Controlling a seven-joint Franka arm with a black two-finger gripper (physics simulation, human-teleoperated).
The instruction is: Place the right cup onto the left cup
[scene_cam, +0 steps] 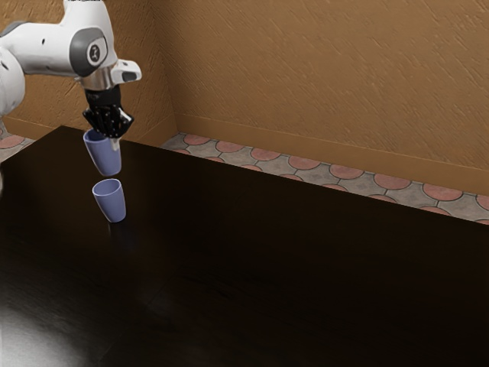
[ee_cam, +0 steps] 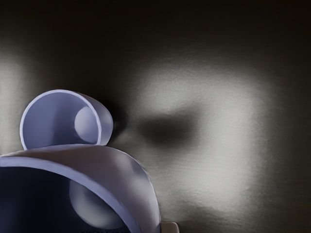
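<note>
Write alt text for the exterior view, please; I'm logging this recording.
A white Franka arm's black two-finger gripper holds a blue-violet cup by its rim above a dark, glossy table. Lower in the view, a matching cup stands mouth up. Behind are a textured brown wall and patterned floor tiles.

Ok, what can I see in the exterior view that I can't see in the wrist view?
In the exterior view, you can see the big white arm, the brown wall and the pink-and-grey floor.

The wrist view gives you a peek right down to the round bottoms inside the standing cup and the held cup.

Both views have the two blue cups and the dark table.
</note>
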